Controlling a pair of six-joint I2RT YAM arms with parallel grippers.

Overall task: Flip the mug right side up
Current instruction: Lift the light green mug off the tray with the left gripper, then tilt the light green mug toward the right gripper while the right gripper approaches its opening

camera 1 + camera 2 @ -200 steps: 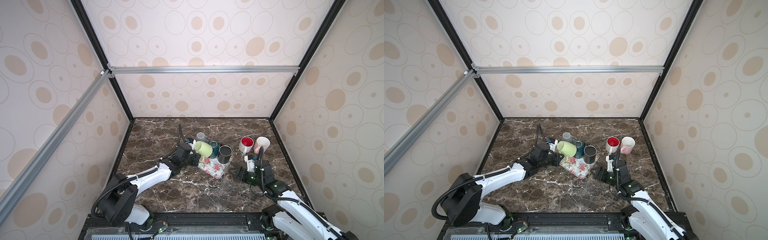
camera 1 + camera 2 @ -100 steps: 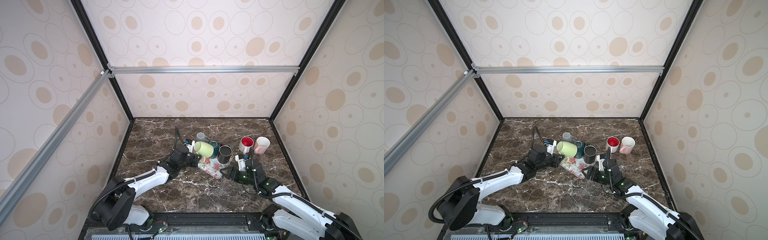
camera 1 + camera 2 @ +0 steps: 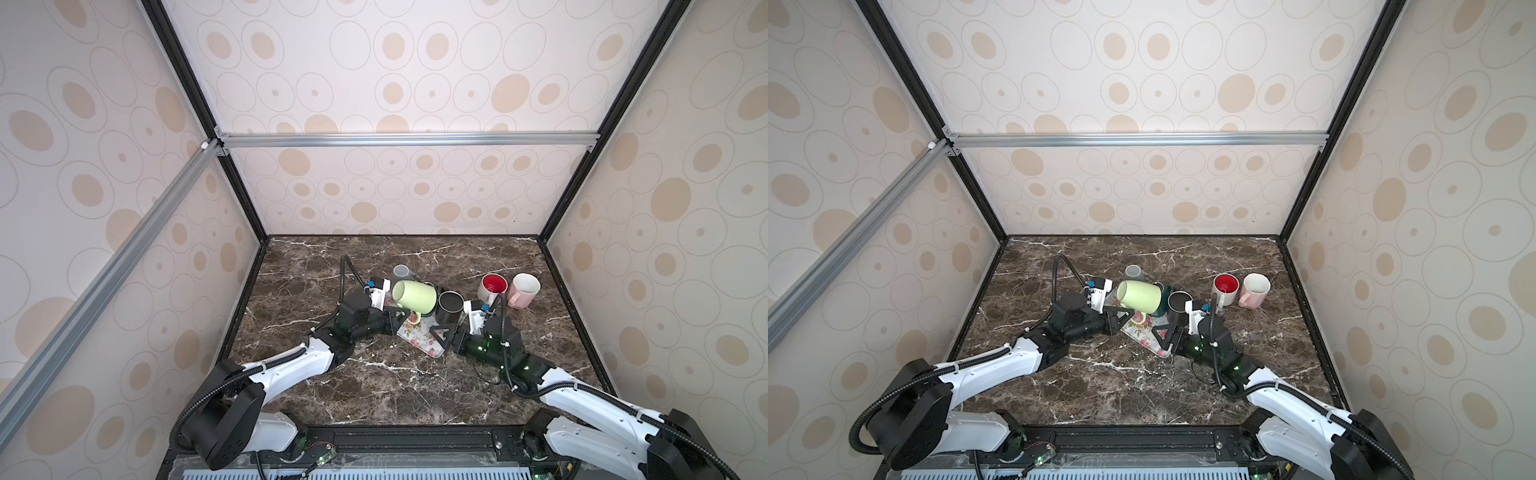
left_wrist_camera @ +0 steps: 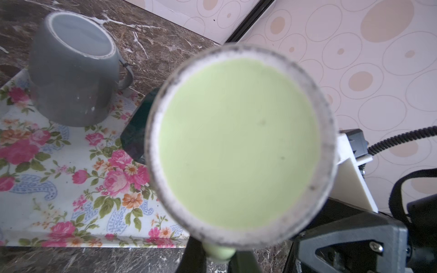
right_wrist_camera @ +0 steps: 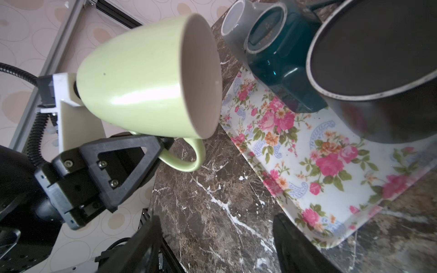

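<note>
Mug (image 3: pixel 414 296), pale green, hangs sideways above the floral tray (image 3: pixel 419 337), its handle pinched by the left claw (image 5: pixel 163 141) for turning; right claw (image 3: pixel 441 337) waits wide.

Glossy mugs on a polished marble-look table.
We see a smooth, glossy green mug (image 5: pixel 142 78) with an unglazed, rough base ring, a shiny teal mug (image 5: pixel 281 59), a dark mug (image 5: pixel 378 71) with a matt inside, a slick floral tray (image 5: pixel 319 177), and the veined tabletop (image 5: pixel 212 201).
</note>
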